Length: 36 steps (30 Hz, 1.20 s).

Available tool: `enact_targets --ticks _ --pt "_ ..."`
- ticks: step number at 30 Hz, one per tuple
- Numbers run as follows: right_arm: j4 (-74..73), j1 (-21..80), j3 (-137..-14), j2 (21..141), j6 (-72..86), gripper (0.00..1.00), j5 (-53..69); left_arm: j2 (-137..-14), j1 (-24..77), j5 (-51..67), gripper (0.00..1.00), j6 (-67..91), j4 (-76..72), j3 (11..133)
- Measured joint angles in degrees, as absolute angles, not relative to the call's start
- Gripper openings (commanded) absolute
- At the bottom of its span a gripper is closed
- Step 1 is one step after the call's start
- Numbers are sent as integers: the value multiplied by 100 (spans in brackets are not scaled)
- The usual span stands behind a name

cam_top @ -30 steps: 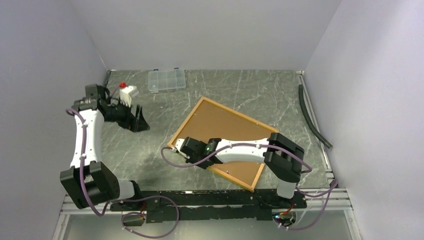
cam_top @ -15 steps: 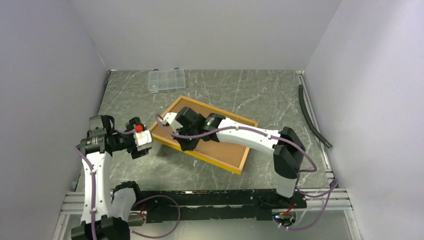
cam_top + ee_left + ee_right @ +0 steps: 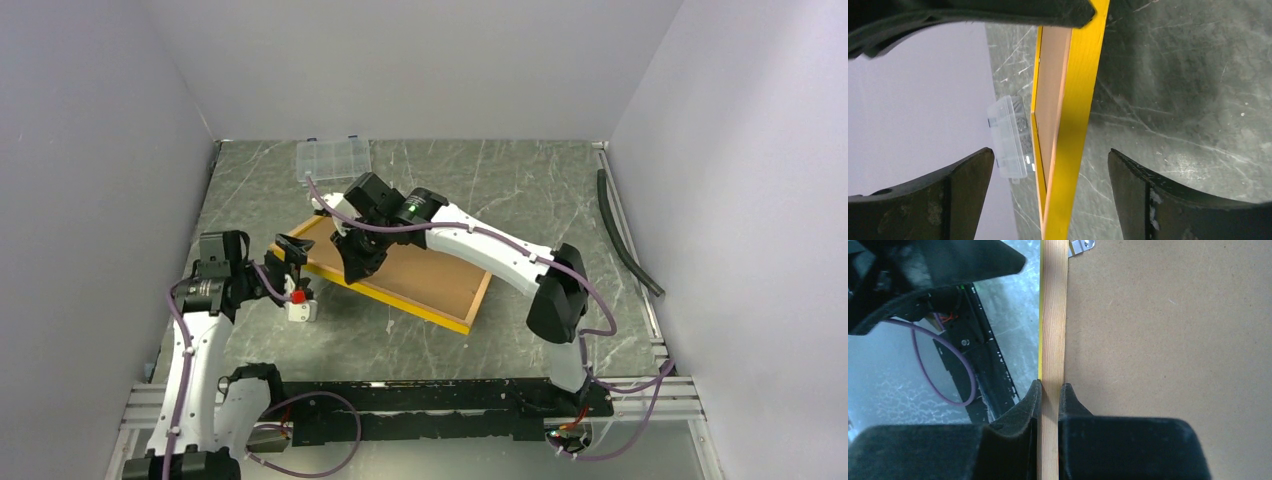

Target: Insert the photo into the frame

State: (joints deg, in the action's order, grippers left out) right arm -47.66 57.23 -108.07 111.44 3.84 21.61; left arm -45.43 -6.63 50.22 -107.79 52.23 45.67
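The frame (image 3: 430,275) shows its plain brown back in the top view, with a yellow border along its near edge. My right gripper (image 3: 355,262) is shut on its left part. In the right wrist view the gripper (image 3: 1050,387) pinches the frame's wooden rail (image 3: 1053,315) beside the brown backing (image 3: 1168,340). My left gripper (image 3: 292,268) is open at the frame's left corner. The yellow frame edge (image 3: 1073,125) runs between the spread fingers (image 3: 963,185) of the left gripper (image 3: 1050,155) without touching them. The photo is not in view.
A small clear plastic compartment box (image 3: 333,158) lies at the back left of the grey marbled table and also appears as the clear box (image 3: 1007,137) in the left wrist view. A black hose (image 3: 625,235) runs along the right wall. Walls close in three sides.
My right arm has carried the frame left and toward the back. My left wrist has turned, so its open fingers now straddle the frame's left corner.
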Motion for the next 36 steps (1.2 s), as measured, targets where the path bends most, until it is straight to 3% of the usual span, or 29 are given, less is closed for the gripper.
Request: enact_targets --ticks 4,12,17,20,24,29,36 --pt "-4842 5721 -10881 11155 471 0 2353 -4729 -423 4812 59 -10899 5109 4591" --pt "-4834 5551 -10901 11155 611 0 2727 -5052 54 4303 47 -10921 5319 4818" --pt "-4801 5384 -10901 11155 674 1 3070 -5210 252 4145 24 -10820 5262 4862" --pt "-4748 5240 -10901 11146 685 21 3328 -5319 366 4049 9 -10558 5238 5052" --pt "-4650 4971 -10877 11026 639 49 3699 -5583 532 3968 8 -10195 5216 5435" --pt "-4899 4794 -11144 10890 -309 64 3516 -5826 626 3931 7 -9937 5356 5763" --pt "-5194 4821 -10709 10051 -1675 74 2661 -5916 663 3935 7 -9612 5603 6123"
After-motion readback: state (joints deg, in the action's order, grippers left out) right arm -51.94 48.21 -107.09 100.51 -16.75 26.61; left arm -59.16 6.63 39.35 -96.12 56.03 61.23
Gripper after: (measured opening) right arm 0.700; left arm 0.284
